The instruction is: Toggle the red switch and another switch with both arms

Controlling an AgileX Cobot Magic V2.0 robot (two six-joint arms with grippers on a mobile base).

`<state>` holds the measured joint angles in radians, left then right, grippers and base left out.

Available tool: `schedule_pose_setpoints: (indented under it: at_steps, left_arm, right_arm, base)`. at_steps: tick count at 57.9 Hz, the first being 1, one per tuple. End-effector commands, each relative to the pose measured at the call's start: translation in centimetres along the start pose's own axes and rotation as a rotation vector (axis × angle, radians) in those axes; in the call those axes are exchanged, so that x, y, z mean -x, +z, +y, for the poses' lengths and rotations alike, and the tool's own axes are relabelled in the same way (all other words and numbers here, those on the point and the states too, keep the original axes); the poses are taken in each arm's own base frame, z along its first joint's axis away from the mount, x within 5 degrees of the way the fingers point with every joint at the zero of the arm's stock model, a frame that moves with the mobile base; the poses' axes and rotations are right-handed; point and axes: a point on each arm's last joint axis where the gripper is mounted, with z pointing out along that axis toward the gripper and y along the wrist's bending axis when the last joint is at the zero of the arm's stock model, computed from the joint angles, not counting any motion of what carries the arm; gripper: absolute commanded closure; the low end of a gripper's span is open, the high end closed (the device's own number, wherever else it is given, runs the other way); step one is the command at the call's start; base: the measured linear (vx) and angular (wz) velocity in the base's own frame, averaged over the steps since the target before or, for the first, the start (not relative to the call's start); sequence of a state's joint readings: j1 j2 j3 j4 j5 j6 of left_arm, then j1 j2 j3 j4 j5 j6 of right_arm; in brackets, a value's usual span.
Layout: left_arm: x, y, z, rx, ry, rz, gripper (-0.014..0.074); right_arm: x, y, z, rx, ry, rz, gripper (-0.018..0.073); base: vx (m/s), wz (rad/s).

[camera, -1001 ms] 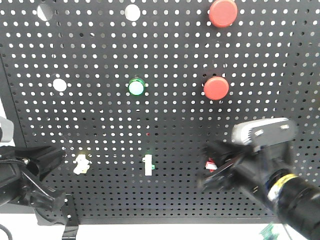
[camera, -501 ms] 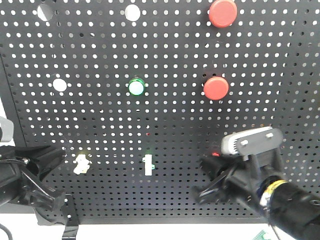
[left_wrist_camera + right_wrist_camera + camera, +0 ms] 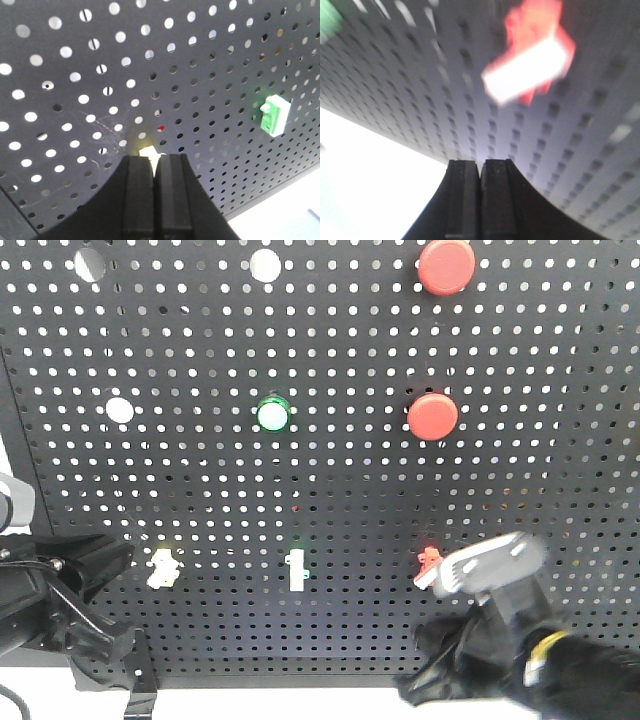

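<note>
The red switch [image 3: 428, 562] glows on the black pegboard [image 3: 350, 470] at the lower right; in the right wrist view the red switch [image 3: 530, 70] is blurred, with its white lever above the jaws. My right gripper [image 3: 480, 165] is shut and empty, low near the board's bottom edge; in the front view the right gripper [image 3: 430, 660] is blurred below the switch. The other switch [image 3: 163, 567], with a faint yellow glow, sits at the lower left. My left gripper [image 3: 155, 160] is shut, and the yellow switch's lever [image 3: 149, 151] peeks just past its tips. From the front, the left gripper [image 3: 118, 555] is left of that switch.
A white toggle with a green base [image 3: 295, 568] [image 3: 274, 115] sits between the two switches. Higher on the board are a green lamp [image 3: 272, 414] and two big round red push buttons [image 3: 432, 416] [image 3: 445, 265]. A white surface lies under the board's lower edge.
My right arm has dropped down and away from the red switch, which now shows uncovered. The left arm has barely moved.
</note>
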<state>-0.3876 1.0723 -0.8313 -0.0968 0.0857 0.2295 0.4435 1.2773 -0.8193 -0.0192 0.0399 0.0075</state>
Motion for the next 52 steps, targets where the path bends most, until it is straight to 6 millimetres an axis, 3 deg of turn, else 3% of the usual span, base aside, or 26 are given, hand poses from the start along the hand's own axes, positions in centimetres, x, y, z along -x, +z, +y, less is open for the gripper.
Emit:
schedule_pose_setpoints:
  at_steps: [1,14,52]
  left_arm:
    - [2.0,-0.7,0.2,0.017,-0.011,-0.121,0.0594]
    - [2.0,-0.6,0.2,0.016,-0.011,-0.119,0.0594]
    - [2.0,-0.7,0.2,0.017,-0.011,-0.121,0.0594]
  right_arm:
    - [4.1,-3.2,-0.1,-0.006,-0.006,-0.278,0.0566]
    - [6.3,-6.5,-0.1,-0.010,-0.020,-0.486,0.0566]
    - [6.1,-6.4,-0.2,-0.010,-0.017,-0.458,0.0566]
  base:
    - [0.00,0.00]
    - [0.00,0.00]
    - [0.00,0.00]
